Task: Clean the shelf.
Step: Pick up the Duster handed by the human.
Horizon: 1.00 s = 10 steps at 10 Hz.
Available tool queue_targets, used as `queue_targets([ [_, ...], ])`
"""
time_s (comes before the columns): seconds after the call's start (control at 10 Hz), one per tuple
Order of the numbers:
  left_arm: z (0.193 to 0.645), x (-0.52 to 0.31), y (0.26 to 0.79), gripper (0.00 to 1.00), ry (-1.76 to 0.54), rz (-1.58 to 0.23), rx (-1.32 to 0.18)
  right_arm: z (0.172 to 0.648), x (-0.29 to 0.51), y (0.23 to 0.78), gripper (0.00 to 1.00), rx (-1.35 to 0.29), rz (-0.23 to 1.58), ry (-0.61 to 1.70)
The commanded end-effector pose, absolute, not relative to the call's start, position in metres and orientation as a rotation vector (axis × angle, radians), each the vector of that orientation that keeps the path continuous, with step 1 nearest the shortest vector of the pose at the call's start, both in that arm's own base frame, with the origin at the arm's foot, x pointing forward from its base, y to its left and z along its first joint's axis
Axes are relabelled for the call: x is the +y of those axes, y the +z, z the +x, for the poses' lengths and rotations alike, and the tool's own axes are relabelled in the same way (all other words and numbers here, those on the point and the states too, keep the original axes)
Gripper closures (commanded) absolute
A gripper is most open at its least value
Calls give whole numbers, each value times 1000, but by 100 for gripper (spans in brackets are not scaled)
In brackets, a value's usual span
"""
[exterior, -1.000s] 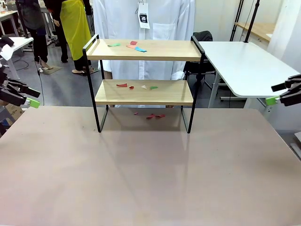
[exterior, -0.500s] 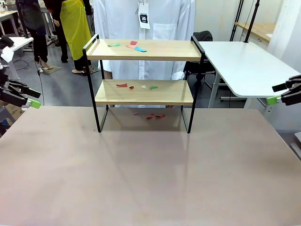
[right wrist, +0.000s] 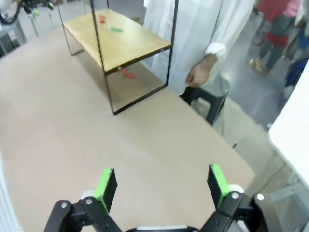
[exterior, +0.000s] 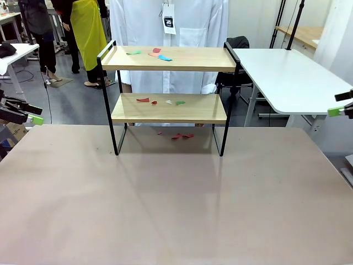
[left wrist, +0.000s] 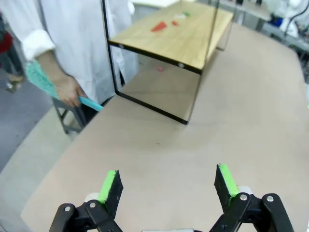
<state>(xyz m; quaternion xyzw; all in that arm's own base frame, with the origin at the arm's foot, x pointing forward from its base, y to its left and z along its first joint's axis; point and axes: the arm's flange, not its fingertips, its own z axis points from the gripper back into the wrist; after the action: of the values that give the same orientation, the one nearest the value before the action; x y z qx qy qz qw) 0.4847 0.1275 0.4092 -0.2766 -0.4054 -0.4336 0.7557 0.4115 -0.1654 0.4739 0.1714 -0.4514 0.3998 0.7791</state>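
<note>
The shelf [exterior: 198,58] stands at the far middle of the beige table [exterior: 176,210], with two wooden boards in a black frame. Coloured paper scraps [exterior: 160,55] lie on the top board, more scraps [exterior: 144,100] on the lower board, and red scraps [exterior: 179,135] on the table under it. My left gripper [exterior: 32,114] hangs open at the left edge, far from the shelf. My right gripper [exterior: 342,104] is open at the right edge. In the wrist views the left gripper [left wrist: 167,186] and right gripper [right wrist: 161,186] hold nothing, and the shelf [left wrist: 193,38] [right wrist: 130,43] lies well ahead.
A person in a white coat [exterior: 171,22] stands behind the shelf, one hand holding a teal brush [left wrist: 43,82], the other hand [right wrist: 198,75] hanging free. A dark stool [right wrist: 212,96] is beside them. A white table [exterior: 287,77] stands at the back right.
Both grippers have drawn outward toward the picture's side edges, still open. The shelf and scraps have not moved.
</note>
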Motion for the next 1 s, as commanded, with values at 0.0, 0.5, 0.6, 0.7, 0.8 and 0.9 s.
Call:
queue_targets([
  [0.0, 503, 141, 399, 0, -997, -692, -1055, 452, -195, 455, 0, -1069, 450, 941],
  [0.5, 530, 171, 394, 0, -1117, -867, -1167, 475, -251, 445, 0, -1188, 562, 948],
  [0.6, 533, 174, 396, 0, -1127, -894, -1189, 476, -258, 446, 0, -1208, 564, 948],
  [0.7, 532, 176, 396, 0, -1125, -884, -1206, 476, -261, 446, 0, -1222, 568, 948],
  [0.8, 533, 177, 398, 0, -1122, -881, -1219, 476, -262, 447, 0, -1233, 568, 948],
  [0.9, 531, 177, 397, 0, -1118, -884, -1228, 476, -262, 447, 0, -1241, 566, 956],
])
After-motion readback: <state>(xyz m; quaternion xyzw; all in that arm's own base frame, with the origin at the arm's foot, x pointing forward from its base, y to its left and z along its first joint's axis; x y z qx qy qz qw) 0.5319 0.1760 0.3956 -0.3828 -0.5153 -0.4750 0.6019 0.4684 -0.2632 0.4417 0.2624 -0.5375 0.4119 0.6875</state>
